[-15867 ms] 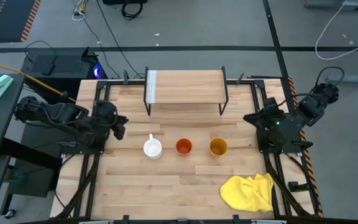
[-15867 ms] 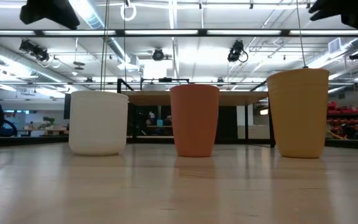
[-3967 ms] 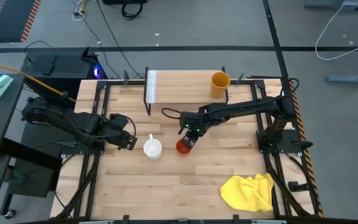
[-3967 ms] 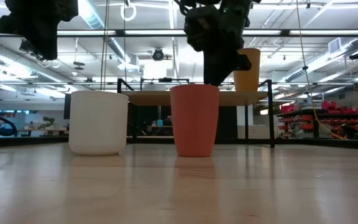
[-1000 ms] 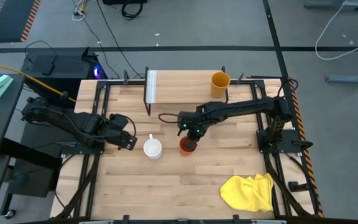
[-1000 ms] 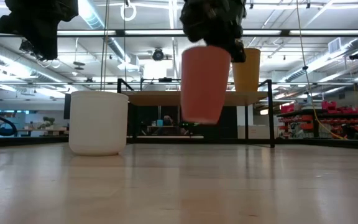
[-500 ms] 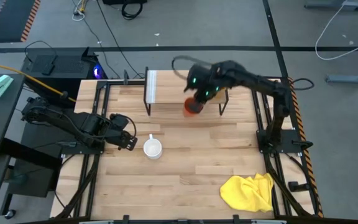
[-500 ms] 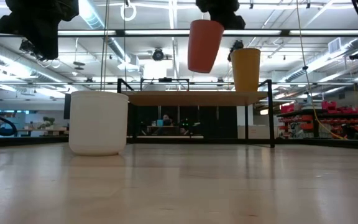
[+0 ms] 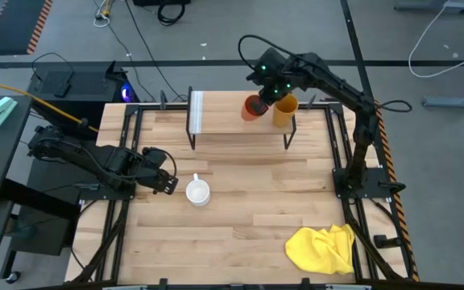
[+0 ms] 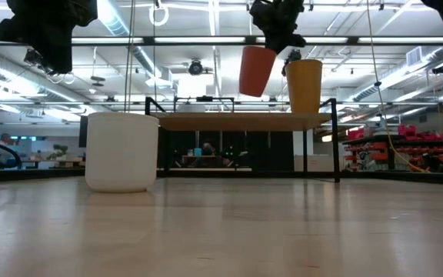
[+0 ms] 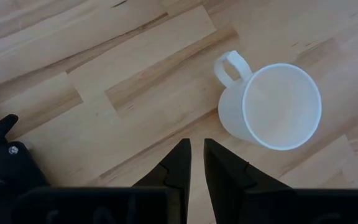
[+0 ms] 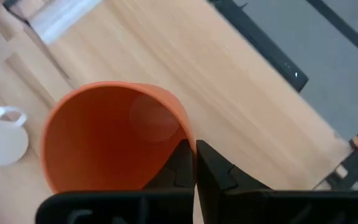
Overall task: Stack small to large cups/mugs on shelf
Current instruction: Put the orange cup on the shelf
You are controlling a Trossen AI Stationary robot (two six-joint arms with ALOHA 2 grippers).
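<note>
**A:** Where's the cup right now?

**B:** I'm holding the orange-red cup (image 9: 253, 107) in my right hand (image 12: 191, 163), fingers pinched on its rim, one inside and one outside. It hangs tilted above the shelf (image 9: 224, 113), clear of the board, just beside the yellow-orange cup (image 9: 285, 109) that stands at the shelf's 3 o'clock end.

**A:** What worries you?

**B:** Three things. The cup leans in my grip, so if I lower it like this it meets the board on one edge of its base and may topple or roll off the back, at 12 o'clock. It's also close to the yellow-orange cup; a sideways drift toward 3 o'clock could knock that one off the end. And I only grip a thin bit of rim, so a quick turn of the wrist could let it twist or slip.

**A:** And the other side?

**B:** My left hand (image 11: 193, 158) waits low over the bench (image 9: 240, 234), fingers nearly together and empty, with the white mug (image 9: 197, 192) just beside it at 3 o'clock. If that arm starts early, it could nudge the mug by its handle.
</note>
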